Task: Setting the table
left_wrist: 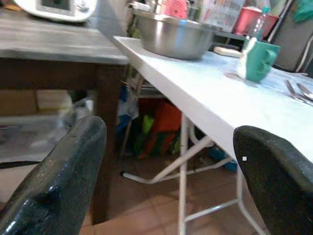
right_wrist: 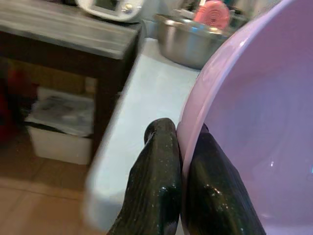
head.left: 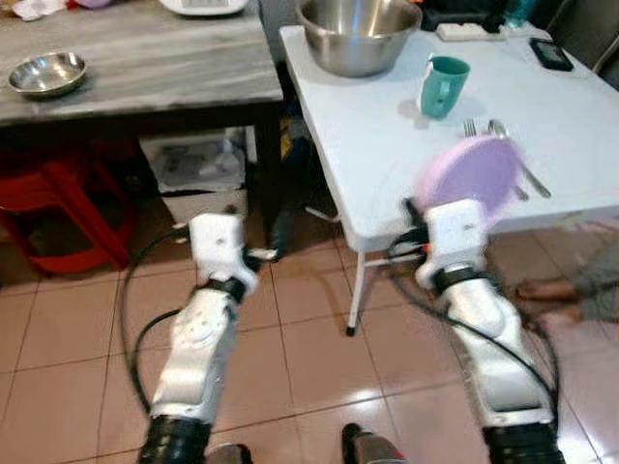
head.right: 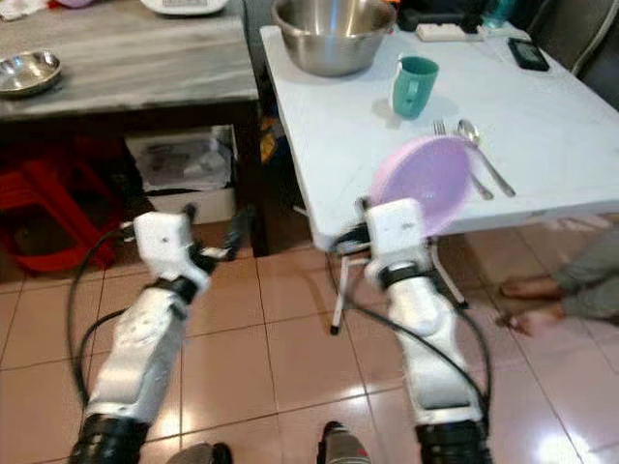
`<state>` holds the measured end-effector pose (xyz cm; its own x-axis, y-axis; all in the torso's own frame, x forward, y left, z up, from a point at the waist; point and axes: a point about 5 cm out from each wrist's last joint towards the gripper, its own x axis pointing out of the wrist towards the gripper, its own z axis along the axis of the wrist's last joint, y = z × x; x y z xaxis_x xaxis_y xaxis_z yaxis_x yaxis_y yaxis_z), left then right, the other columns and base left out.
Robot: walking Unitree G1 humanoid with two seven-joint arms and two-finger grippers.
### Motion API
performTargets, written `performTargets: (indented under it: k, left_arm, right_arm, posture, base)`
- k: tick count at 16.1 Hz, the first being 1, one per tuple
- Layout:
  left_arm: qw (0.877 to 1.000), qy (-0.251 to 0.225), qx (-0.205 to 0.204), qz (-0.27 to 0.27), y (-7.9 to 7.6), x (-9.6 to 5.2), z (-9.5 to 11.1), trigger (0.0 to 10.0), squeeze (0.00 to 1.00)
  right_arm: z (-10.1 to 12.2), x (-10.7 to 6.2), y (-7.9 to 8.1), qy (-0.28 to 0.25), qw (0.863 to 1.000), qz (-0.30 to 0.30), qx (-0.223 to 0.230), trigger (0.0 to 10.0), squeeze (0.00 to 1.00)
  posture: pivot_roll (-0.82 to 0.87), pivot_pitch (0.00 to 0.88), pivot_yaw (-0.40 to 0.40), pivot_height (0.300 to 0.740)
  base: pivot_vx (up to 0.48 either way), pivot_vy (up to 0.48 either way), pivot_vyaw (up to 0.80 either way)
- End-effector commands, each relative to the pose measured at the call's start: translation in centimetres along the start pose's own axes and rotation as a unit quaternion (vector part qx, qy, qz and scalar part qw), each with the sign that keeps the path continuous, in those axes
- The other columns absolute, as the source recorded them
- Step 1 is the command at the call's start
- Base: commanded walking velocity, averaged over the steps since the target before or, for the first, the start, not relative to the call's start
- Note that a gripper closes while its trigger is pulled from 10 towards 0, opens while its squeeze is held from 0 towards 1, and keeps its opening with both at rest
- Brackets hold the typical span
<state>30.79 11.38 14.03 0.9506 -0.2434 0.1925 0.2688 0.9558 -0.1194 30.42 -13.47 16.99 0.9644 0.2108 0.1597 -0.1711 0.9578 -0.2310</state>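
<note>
The round lilac plastic bowl hangs tilted over the near edge of the white folding table, its rim pinched between the right gripper fingers. Just beyond it lie a metal fork and spoon, with a teal mug and a large steel mixing bowl farther back. The left gripper hovers low, left of the table, fingers spread wide apart.

bowl behind cup | fork left of spoon (on table)
</note>
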Motion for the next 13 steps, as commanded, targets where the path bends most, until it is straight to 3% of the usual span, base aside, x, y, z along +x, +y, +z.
performTargets:
  k: [1,5,8,13]
  left_arm:
    - [1.0,-0.007,-0.003,-0.012,-0.6,0.0,0.23,10.0,0.0]
    - [1.0,-0.008,-0.007,-0.005,-0.07,-0.08,0.29,10.0,0.0]
    - [1.0,-0.006,-0.008,-0.007,-0.16,-0.07,0.24,10.0,0.0]
    - [1.0,-0.002,-0.009,-0.007,-0.18,-0.13,0.1,10.0,0.0]
  right_arm:
    - [0.45,-0.1,-0.55,-0.009,1.0,-0.007,-0.007,10.0,0.0]
    - [0.49,-0.18,-0.68,-0.008,1.0,-0.009,-0.007,10.0,0.0]
    - [0.49,-0.14,-0.65,-0.008,1.0,-0.009,-0.008,10.0,0.0]
    - [0.55,-0.14,-0.46,-0.01,1.0,-0.005,-0.009,10.0,0.0]
  posture:
    - [-0.18,0.195,-0.005,0.74]
    - [-0.18,0.198,-0.006,0.74]
    - [-0.19,0.2,-0.006,0.74]
    - [-0.19,0.2,-0.006,0.74]
  base:
    - [0.0,0.0,0.0]
    - [0.126,0.0,0.0]
    - [0.313,0.0,-0.43]
    - [0.318,0.0,0.0]
